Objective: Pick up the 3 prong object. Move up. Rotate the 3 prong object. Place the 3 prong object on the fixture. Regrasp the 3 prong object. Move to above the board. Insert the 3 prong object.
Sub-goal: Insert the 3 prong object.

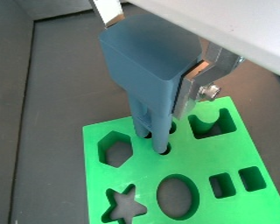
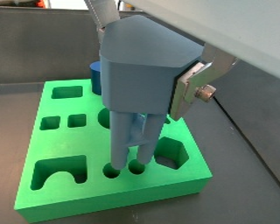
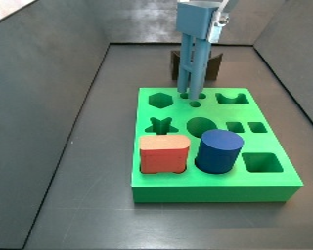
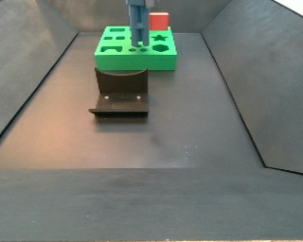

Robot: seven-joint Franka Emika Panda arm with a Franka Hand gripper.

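You have the 3 prong object [image 2: 140, 79] upright over the board [image 3: 280, 180], its wide head clamped in the gripper [image 1: 154, 54]; a silver finger [image 2: 192, 87] presses flat against one side of the head. In both wrist views the prong tips [image 2: 130, 162] sit right at the small round holes [image 1: 163, 149]. You cannot tell from these pictures whether they are a little way in or only resting at the mouths.

In a side view the piece [image 3: 195, 54] stands at about 12 o'clock on the slab, with the red block [image 3: 163, 154] and the dark blue cylinder [image 3: 219, 150] near 6 o'clock, well apart from it. The fixture [image 4: 121, 95] stands empty, off the board.

Your risk is misalignment. If the prongs are turned slightly off the hole pattern, pushing down jams the tips on the green rim, and the piece may tilt or slip in the pads. Letting go before it seats could leave it leaning. Pressing hard against a jam could also shove the board.
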